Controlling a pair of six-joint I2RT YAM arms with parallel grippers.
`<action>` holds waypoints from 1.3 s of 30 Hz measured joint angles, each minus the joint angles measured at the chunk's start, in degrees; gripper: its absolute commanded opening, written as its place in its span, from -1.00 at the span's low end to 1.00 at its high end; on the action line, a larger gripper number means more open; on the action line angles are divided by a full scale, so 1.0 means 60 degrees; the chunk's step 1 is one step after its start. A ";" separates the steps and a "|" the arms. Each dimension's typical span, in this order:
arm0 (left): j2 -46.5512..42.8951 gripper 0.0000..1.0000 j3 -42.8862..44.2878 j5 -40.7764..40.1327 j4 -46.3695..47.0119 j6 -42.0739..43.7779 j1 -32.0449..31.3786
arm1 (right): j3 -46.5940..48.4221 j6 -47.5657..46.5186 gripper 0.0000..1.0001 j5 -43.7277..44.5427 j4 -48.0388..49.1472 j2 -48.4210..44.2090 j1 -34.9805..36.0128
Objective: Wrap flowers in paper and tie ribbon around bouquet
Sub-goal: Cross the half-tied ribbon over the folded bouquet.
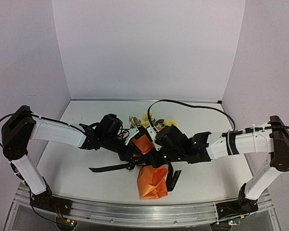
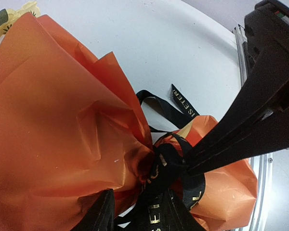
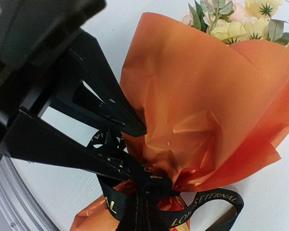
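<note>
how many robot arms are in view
2. The left arm reaches in from the left side of the table, and the right arm from the right side. They meet over the orange-wrapped bouquet in the middle. No others seem hidden.

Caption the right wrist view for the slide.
Left tool at the ribbon knotted round the orange bouquet, flowers showing at the top.
</note>
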 measured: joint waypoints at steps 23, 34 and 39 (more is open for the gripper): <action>0.0225 -0.99 0.0029 0.0706 -0.0151 0.0314 0.0000 | 0.0000 0.0002 -1.00 -0.0491 -0.0116 -0.0047 -0.0083; -0.0008 -1.00 0.0016 0.0700 0.0130 0.0103 -0.0016 | -0.0017 -0.0481 -0.85 0.0122 -0.0697 -0.0320 -0.0094; -0.0214 -1.00 0.0007 0.0699 0.0197 -0.0069 -0.0015 | -0.0238 -0.0644 -0.56 0.0208 -0.0819 -0.0653 -0.0213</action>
